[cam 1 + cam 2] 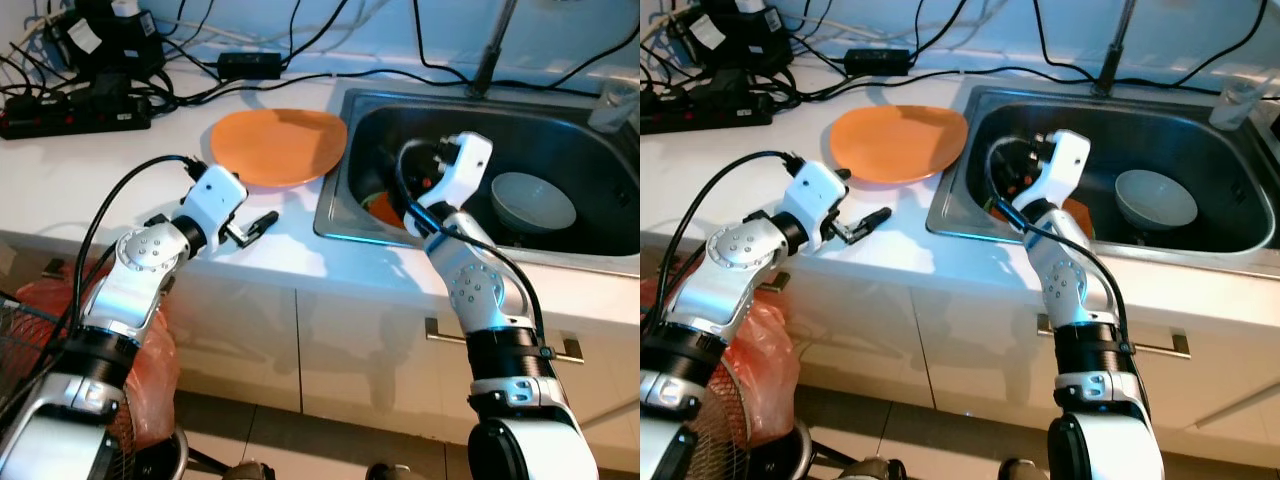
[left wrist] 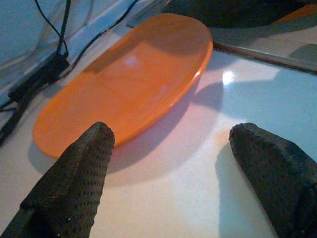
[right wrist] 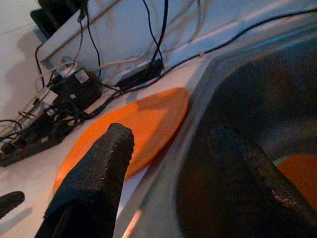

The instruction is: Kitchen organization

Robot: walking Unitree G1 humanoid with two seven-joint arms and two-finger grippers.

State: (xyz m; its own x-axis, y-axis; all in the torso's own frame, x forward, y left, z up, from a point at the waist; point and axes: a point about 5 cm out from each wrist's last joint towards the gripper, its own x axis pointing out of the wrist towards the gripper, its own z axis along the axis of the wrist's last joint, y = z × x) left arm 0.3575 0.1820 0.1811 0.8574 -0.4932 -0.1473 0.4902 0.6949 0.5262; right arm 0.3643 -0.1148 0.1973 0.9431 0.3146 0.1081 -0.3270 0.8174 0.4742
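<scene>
An orange plate (image 1: 278,145) lies on the white counter (image 1: 60,190), just left of the steel sink (image 1: 332,215). My left gripper (image 1: 257,227) hovers low over the counter in front of the plate, open, with nothing between its fingers (image 2: 74,183). My right gripper (image 3: 173,148) hovers above the left part of the sink, open and holding nothing, pointing toward the plate (image 3: 133,129). An orange dish (image 1: 385,208) lies on the sink floor below it, partly hidden by the arm. A grey bowl (image 1: 532,202) sits further right in the sink.
A power strip and tangled cables (image 1: 75,115) crowd the counter's back left. The faucet (image 1: 490,50) rises behind the sink, and a clear glass (image 1: 612,105) stands at the back right. A red bag (image 1: 150,370) sits on the floor at left.
</scene>
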